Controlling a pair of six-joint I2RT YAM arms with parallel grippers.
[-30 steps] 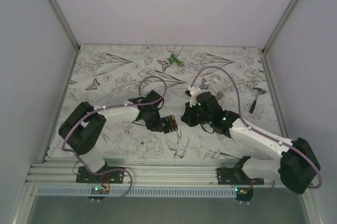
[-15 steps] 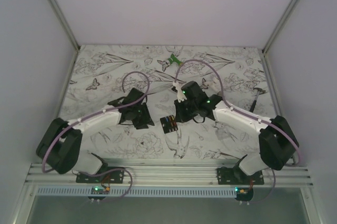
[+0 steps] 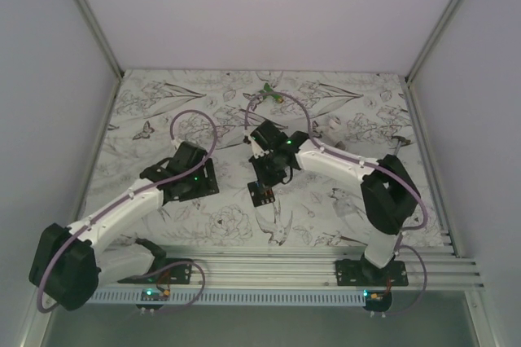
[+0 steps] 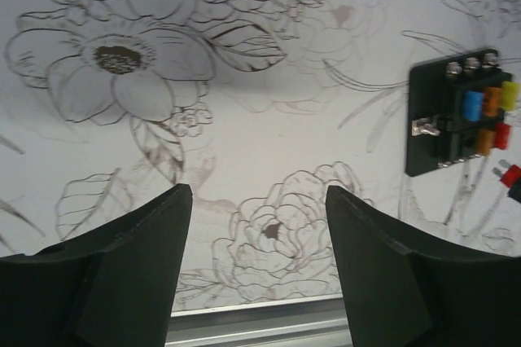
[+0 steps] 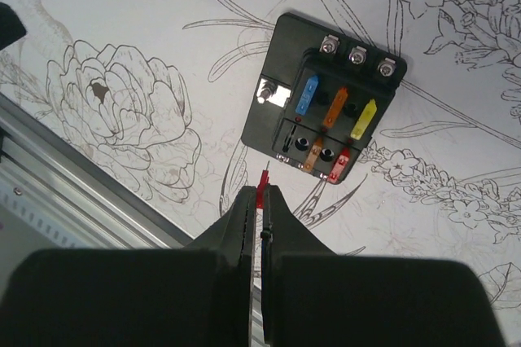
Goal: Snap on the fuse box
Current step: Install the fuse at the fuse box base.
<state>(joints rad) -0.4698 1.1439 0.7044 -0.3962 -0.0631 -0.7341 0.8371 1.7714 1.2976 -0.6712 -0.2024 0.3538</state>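
Observation:
The fuse box (image 3: 262, 193) lies flat on the flower-print mat, a black block with blue, orange, yellow and red fuses in its slots. In the right wrist view the fuse box (image 5: 326, 94) sits just ahead of my right gripper (image 5: 262, 200), which is shut on a small red fuse (image 5: 262, 190) with its prongs pointing at the box. From above, the right gripper (image 3: 269, 172) hovers over the box. My left gripper (image 3: 194, 182) stands open to the left of the box, with nothing between its fingers (image 4: 167, 225). The fuse box (image 4: 456, 111) shows at that view's right edge.
A green-and-white object (image 3: 273, 94) lies at the back of the mat. The aluminium rail (image 3: 260, 261) runs along the near edge. White walls close in the left, right and back sides.
The left gripper has opened, let go of the fuse box and drawn back to the left. The right arm has swung left until its gripper hangs over the box.

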